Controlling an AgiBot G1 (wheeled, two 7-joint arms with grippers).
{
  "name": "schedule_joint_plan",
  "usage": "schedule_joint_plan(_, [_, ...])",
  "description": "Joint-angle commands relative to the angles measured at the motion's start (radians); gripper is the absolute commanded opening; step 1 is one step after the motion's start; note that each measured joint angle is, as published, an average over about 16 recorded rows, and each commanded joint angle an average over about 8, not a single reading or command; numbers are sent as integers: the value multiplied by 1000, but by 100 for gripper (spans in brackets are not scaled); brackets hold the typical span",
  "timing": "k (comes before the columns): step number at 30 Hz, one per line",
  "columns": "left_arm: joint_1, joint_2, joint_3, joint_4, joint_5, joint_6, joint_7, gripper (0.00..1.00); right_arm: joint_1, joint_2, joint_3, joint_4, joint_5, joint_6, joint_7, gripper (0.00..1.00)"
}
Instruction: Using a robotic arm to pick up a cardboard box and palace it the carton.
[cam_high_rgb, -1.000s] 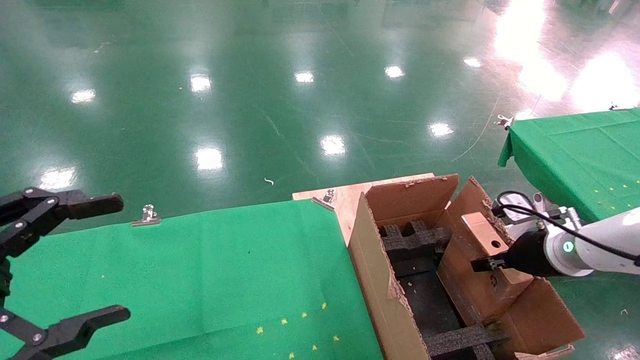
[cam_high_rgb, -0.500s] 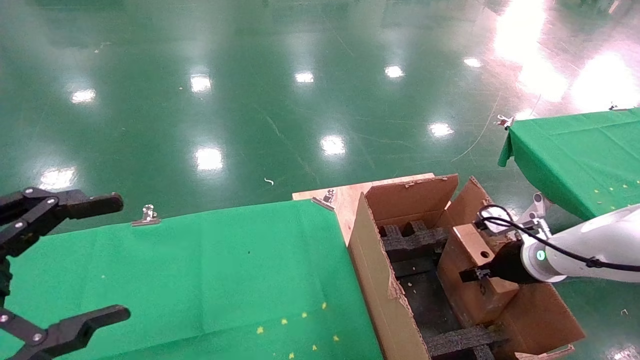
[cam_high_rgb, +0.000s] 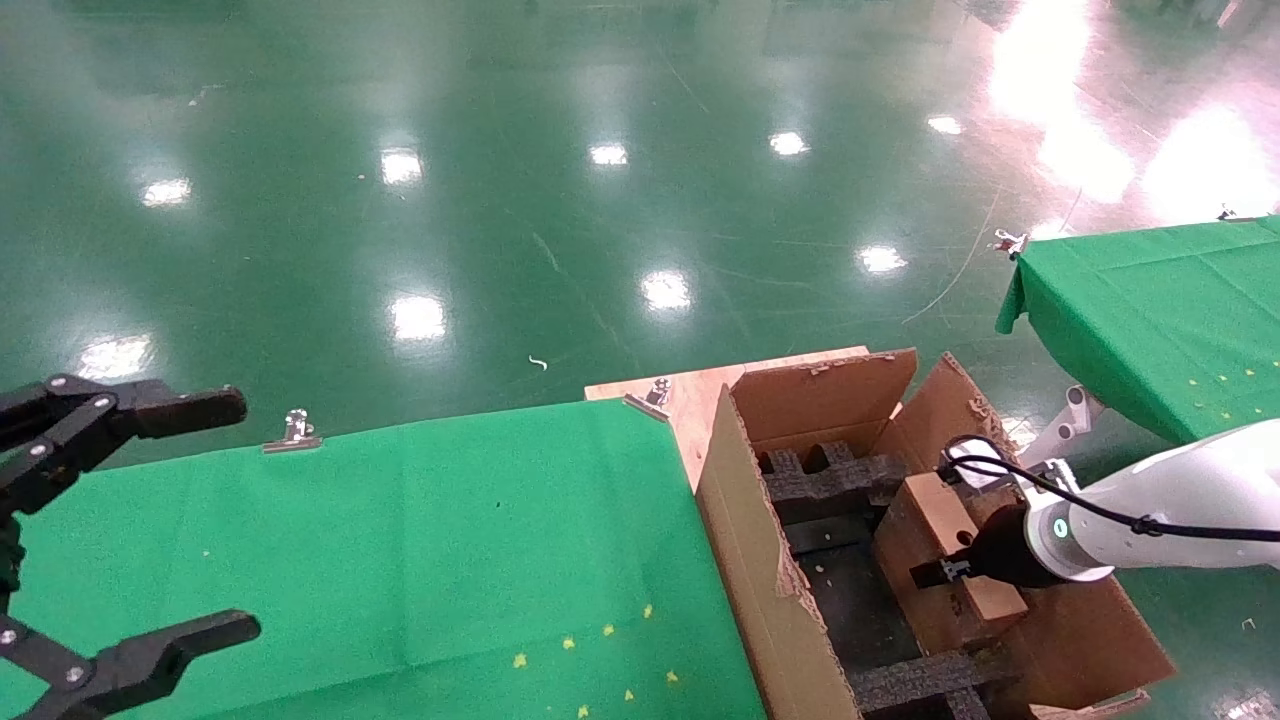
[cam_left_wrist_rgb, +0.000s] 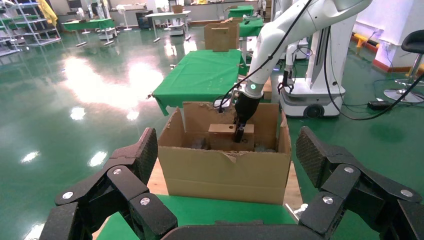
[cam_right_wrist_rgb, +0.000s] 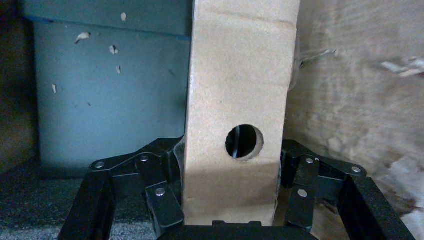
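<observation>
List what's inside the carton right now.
Inside the carton: black foam dividers and the small box, gripped by the right hand on the side nearest that arm. The floor under the box is hidden. The left hand is parked, open.

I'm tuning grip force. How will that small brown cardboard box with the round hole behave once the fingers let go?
The small brown cardboard box probably stays stiff: its faces look flat and uncrushed in the right gripper. It is likely light, since that gripper alone holds it. Tall and narrow inside the large torn-flapped carton, it may tip when released.
</observation>
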Motion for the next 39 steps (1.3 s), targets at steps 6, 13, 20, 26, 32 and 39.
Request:
schedule_joint_plan(6, [0, 0, 0, 0, 0, 0, 0, 100, -8, -9, 1, -20, 18, -1, -17, 100])
schedule_joint_plan(13, [0, 0, 0, 0, 0, 0, 0, 100, -3, -6, 2, -15, 12, -2, -13, 100])
schedule_joint_plan(20, [0, 0, 0, 0, 0, 0, 0, 100, 11, -9, 6, -20, 10, -7, -14, 100])
schedule_joint_plan(26, [0, 0, 0, 0, 0, 0, 0, 100, 29, -8, 8, -16, 8, -25, -12, 100])
schedule_joint_plan(32, [0, 0, 1, 0, 0, 0, 0, 100, 68, 7, 20, -1, 7, -42, -9, 100])
schedule_joint_plan(39, [0, 0, 1, 0, -1, 0, 1, 100, 179, 34, 64, 44, 22, -78, -41, 100])
